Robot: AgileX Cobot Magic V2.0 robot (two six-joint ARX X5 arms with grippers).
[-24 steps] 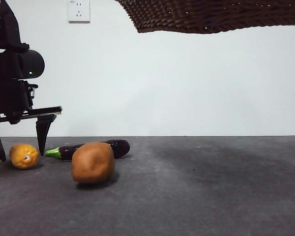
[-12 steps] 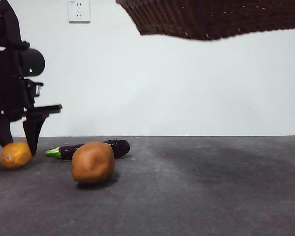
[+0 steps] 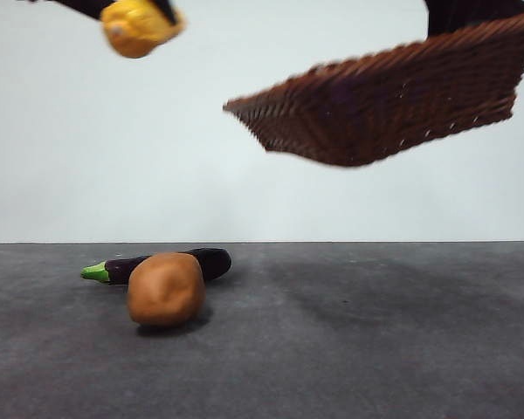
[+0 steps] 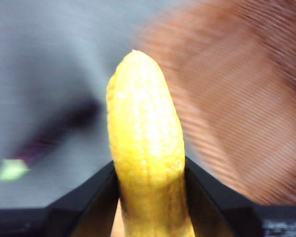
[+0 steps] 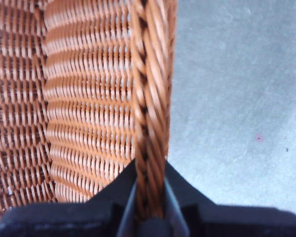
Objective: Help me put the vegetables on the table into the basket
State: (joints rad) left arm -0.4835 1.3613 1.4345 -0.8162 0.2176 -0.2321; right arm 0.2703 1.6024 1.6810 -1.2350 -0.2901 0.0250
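Three vegetables are in sight: one corn (image 3: 138,26), one potato (image 3: 165,289) and one eggplant (image 3: 162,264). There is one basket (image 3: 393,100).

The left end effector (image 4: 149,192) has its two jaws closed against the sides of the corn, which stands up between them in the left wrist view. In the front view the corn hangs high at the upper left, well above the worktop (image 3: 375,332), with only a dark bit of the arm showing at the top edge.

The right end effector (image 5: 150,197) has its jaws pinched on the braided rim of the basket, one jaw on each side of the wall. The basket is held in the air at the upper right of the front view, tilted, its lower edge toward the corn and its higher end at the right edge.

Two vegetables lie on the worktop at the left. The potato sits nearest the camera; the eggplant lies just behind it, green stem pointing left. Whether they touch cannot be told.
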